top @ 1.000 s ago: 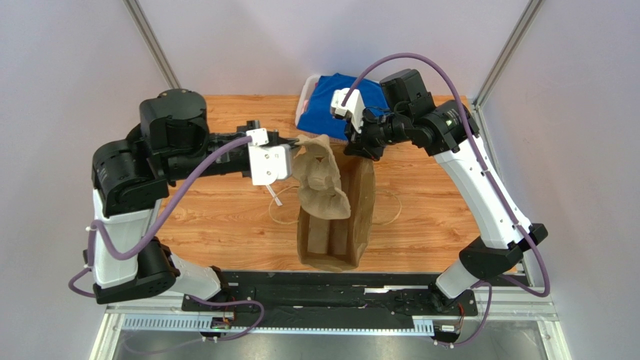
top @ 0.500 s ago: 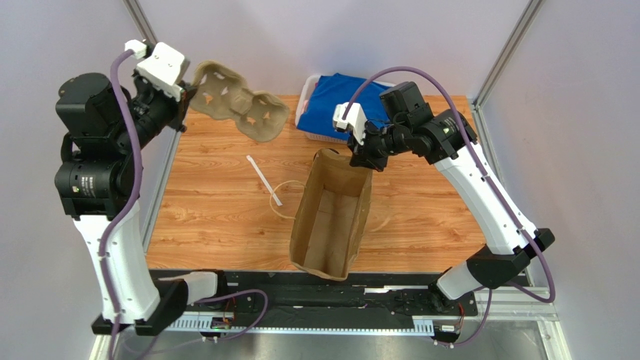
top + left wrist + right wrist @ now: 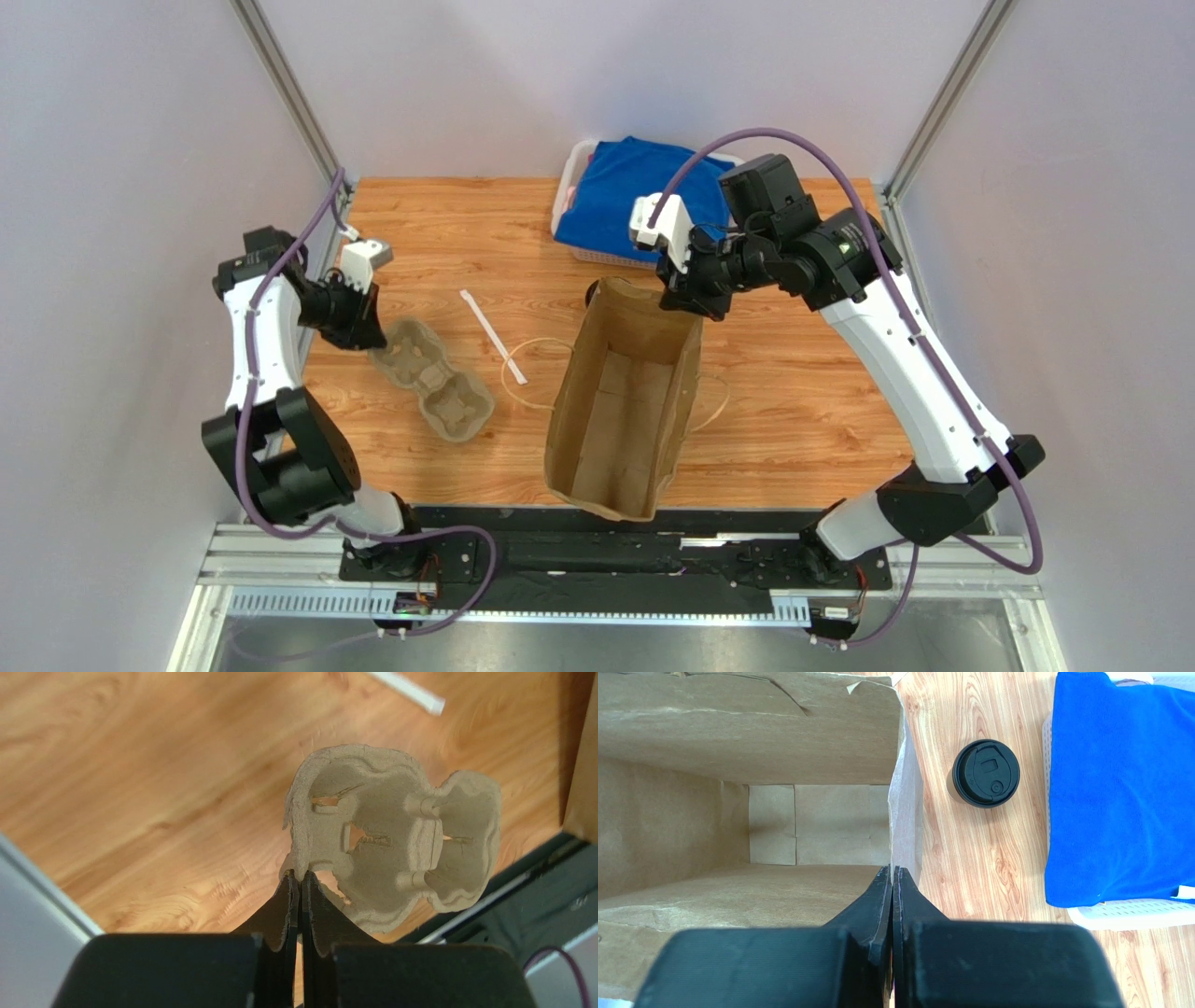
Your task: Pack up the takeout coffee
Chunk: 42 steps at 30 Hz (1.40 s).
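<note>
The takeout coffee point(image 3: 986, 772) shows clearly only in the right wrist view, as a round black lid seen from above. It stands on the wood between the bag and the blue cloth. The tall brown paper bag point(image 3: 624, 406) stands open, and my right gripper point(image 3: 683, 298) is shut on its far rim point(image 3: 896, 833). The bag's inside point(image 3: 773, 833) looks bare. My left gripper point(image 3: 368, 331) is shut on the rim of the grey pulp cup carrier point(image 3: 438, 381), which is low at the table's left front. The carrier's cups point(image 3: 400, 843) are vacant.
A blue cloth point(image 3: 624, 189) lies in a white basket point(image 3: 1130, 913) at the back. A thin white stick point(image 3: 494, 336) and one of the bag's string handles point(image 3: 522, 375) lie left of the bag. A black rail point(image 3: 603, 539) runs along the near edge.
My left arm carried the cup carrier from over the bag up to the back left, then down to the table's left front. The right gripper kept its hold on the bag's rim.
</note>
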Each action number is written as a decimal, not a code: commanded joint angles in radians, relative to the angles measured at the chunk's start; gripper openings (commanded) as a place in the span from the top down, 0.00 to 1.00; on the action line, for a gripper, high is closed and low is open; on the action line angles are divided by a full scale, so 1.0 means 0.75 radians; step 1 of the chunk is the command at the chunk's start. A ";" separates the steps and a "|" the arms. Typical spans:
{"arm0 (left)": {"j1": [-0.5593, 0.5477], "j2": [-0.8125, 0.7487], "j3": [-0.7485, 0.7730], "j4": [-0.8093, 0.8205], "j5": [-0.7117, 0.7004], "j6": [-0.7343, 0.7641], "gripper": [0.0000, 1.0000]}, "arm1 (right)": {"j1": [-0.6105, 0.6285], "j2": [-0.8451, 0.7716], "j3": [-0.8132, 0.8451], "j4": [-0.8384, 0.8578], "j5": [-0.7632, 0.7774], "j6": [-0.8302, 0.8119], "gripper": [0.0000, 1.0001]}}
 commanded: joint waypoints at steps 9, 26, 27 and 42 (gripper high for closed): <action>0.061 0.359 -0.040 0.110 -0.055 0.326 0.98 | -0.011 -0.037 -0.015 0.048 -0.006 -0.008 1.00; 0.047 0.488 0.013 0.141 -0.178 0.314 0.47 | -0.019 -0.009 -0.015 0.046 -0.016 -0.016 1.00; 0.041 0.494 0.011 0.139 -0.184 0.320 0.47 | -0.019 -0.007 -0.015 0.046 -0.018 -0.014 1.00; -0.017 0.603 0.087 0.107 -0.254 0.338 0.59 | -0.028 0.008 -0.013 0.044 -0.022 -0.026 1.00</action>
